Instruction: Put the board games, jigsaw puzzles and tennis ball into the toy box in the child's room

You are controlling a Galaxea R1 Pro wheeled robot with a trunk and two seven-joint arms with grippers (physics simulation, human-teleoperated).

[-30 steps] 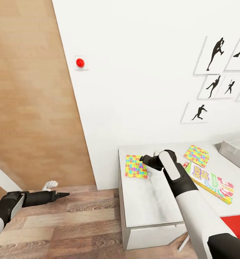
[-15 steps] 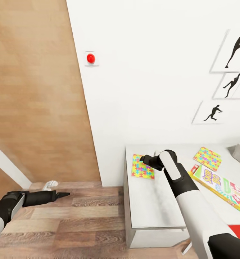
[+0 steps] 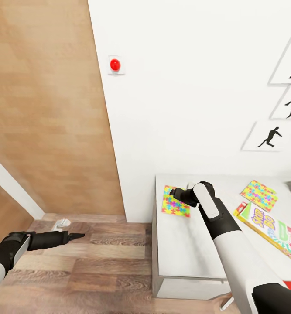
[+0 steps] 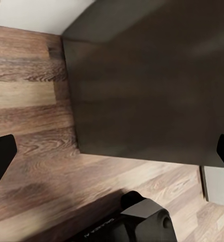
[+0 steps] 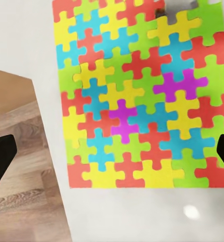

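Table [image 3: 184, 248] under outstretched right arm [image 3: 224, 235]

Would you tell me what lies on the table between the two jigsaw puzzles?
In the head view, the right arm's forearm and wrist cross between the near jigsaw puzzle and the far one; otherwise bare table.

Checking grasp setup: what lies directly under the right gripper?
A jigsaw puzzle lies flat on the light table top, near its corner, beneath the open right gripper. In the head view, the gripper covers part of the puzzle's edge.
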